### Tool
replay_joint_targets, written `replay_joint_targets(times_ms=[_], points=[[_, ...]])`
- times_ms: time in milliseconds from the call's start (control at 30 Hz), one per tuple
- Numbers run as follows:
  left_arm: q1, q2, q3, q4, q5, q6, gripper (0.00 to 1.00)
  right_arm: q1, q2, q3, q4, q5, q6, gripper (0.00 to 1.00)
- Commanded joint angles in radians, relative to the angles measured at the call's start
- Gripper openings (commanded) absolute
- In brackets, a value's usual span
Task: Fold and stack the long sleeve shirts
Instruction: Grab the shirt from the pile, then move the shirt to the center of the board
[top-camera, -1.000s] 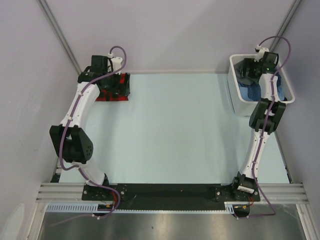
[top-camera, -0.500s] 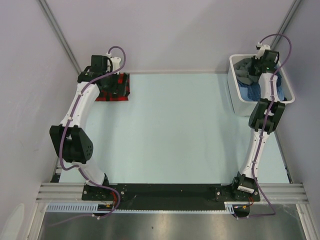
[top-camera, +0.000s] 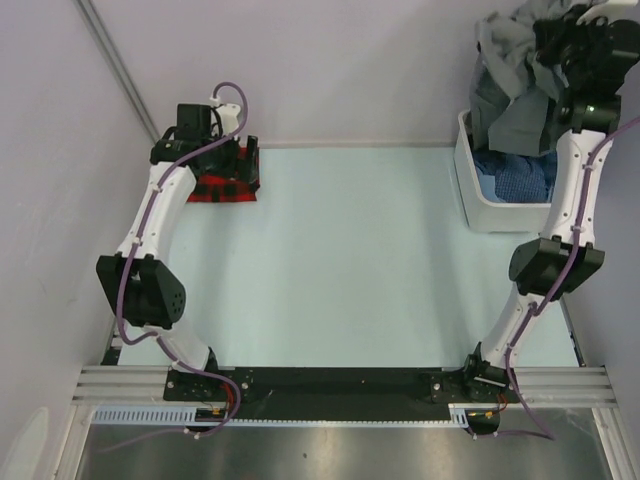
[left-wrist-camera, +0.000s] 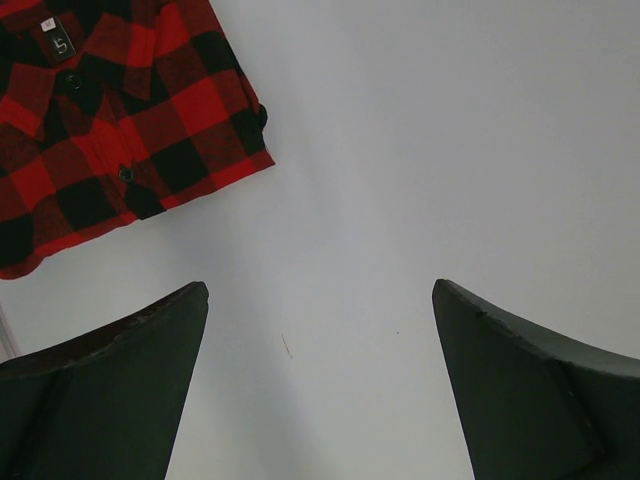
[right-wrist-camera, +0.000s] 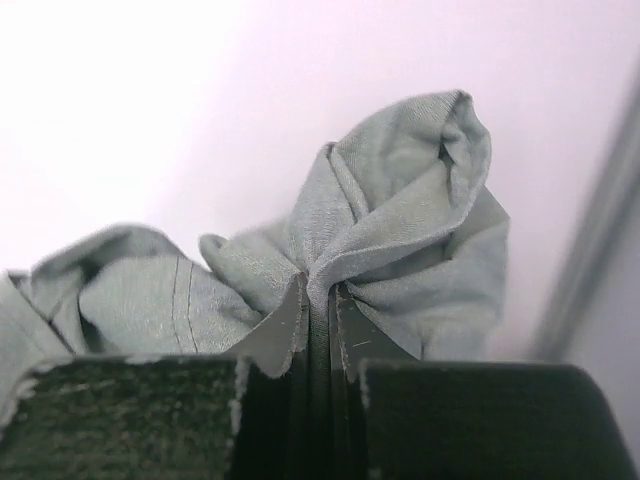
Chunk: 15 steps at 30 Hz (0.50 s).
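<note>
Since a second ago my right arm has swung up out of the white plastic bin (top-camera: 468, 195), and the right gripper (right-wrist-camera: 320, 300) is pinched tight on a bunched fold of the grey shirt (right-wrist-camera: 400, 220). The soft, matte cloth hangs crumpled above the bin, where a blue fabric (top-camera: 520, 178) lies. My left gripper (left-wrist-camera: 320, 290) stands wide apart, holding nothing, over the smooth pale table (top-camera: 350, 260). Just beside it, the red-and-black plaid shirt (left-wrist-camera: 110, 130) lies folded flat at the table's far left corner.
</note>
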<state>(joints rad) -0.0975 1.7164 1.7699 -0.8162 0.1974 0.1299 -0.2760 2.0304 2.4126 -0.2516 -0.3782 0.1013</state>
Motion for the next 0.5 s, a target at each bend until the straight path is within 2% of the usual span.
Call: replay_joint_targets(times_ms=[0,67,233,467], points=[[0.024,-0.1,-0.026,0.043,0.049,-0.048,0.99,0.079,-0.125,0.071,0.215,-0.053,0.181,0.0],[0.054,-0.126,-0.044,0.058,0.089,-0.074,0.99,0.119,-0.145,0.091,0.242,-0.044,0.195,0.0],[0.18,-0.15,-0.058,0.071,0.244,-0.124,0.99,0.332,-0.182,0.112,0.351,-0.021,0.16,0.0],[0.214,-0.218,-0.139,0.117,0.251,-0.124,0.99,0.642,-0.15,0.152,0.454,0.076,0.025,0.0]])
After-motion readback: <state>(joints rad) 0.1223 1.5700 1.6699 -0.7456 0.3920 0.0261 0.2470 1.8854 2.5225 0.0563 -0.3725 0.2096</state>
